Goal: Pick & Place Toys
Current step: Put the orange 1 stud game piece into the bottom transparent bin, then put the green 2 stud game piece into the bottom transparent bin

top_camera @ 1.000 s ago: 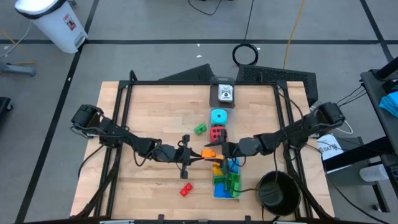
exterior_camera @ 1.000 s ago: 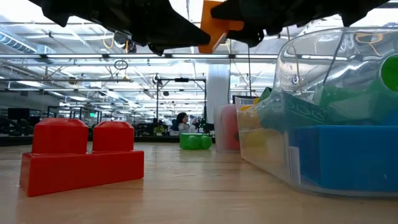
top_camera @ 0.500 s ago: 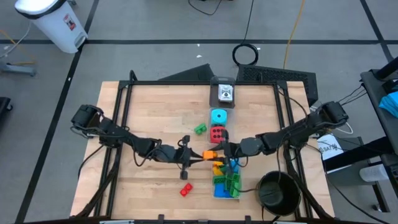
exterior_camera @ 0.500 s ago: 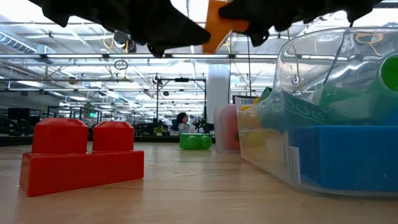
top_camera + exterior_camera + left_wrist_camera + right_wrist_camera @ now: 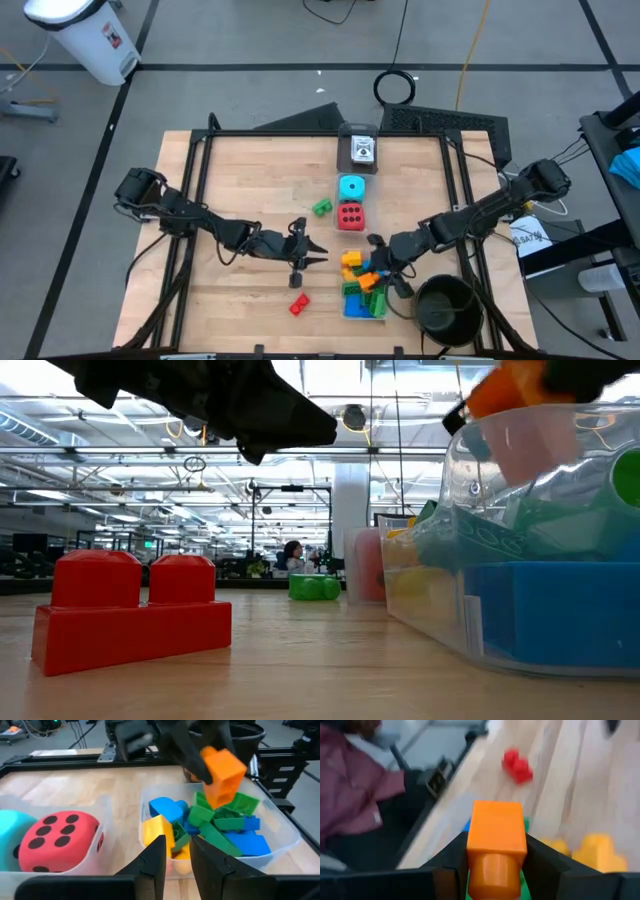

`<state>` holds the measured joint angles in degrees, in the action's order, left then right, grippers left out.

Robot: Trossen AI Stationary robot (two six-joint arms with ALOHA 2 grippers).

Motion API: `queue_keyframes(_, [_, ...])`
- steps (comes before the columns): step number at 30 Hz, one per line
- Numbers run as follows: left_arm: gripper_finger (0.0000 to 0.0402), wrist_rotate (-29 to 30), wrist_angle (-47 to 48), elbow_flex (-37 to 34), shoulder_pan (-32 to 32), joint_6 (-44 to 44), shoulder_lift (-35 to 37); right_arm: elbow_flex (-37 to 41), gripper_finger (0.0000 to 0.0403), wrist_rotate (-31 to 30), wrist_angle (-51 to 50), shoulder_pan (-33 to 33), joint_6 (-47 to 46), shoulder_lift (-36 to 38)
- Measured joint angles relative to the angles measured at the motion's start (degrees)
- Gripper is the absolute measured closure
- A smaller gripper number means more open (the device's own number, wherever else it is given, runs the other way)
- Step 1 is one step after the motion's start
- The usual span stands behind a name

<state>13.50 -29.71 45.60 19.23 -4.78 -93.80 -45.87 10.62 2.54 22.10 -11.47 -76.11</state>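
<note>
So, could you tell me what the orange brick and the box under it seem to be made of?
Orange brick: likely hard plastic, smooth and evenly coloured with crisp moulded edges. Box: apparently clear plastic, since the bricks inside show through its glossy walls.

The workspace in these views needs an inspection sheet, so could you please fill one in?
Surface: wooden table, mostly bare.
Job's things: orange brick in the right gripper above the clear box of bricks; red brick and green brick loose; red die, cyan die.
Clutter: black bowl.
Grippers: right shut on orange brick; left gripper beside the box, holding nothing.
Cables: yellow cable on the floor.
Surroundings: white bin.
</note>
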Motion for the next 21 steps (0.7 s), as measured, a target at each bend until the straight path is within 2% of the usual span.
queue_keyframes(4, [0.0309, 0.66, -0.09, 0.00, -0.46, -2.36, 0.00, 0.07, 0.0259, -0.05, -0.95, 0.51, -0.56, -0.11])
queue_keyframes(8, [0.0309, 4.03, 0.19, 0.00, -1.71, -10.28, 0.00, 0.04, 0.0250, 0.05, -0.40, 0.62, -1.13, -0.09])
queue_keyframes(15, [0.0306, 6.06, 6.06, 0.00, -5.37, -16.42, 0.00, 0.04, 0.0220, -0.01, -0.06, 0.51, -1.24, -0.09])
queue_keyframes(18, [0.0283, 8.25, 10.29, -0.02, -7.92, -17.61, -0.09, 0.04, 0.0209, -0.01, 1.02, 0.51, -1.04, -0.09])
queue_keyframes(21, [0.0234, 10.07, 12.30, -0.02, -10.84, -16.60, -1.12, 0.04, 0.0203, -0.01, 2.03, 0.51, -0.93, -0.09])
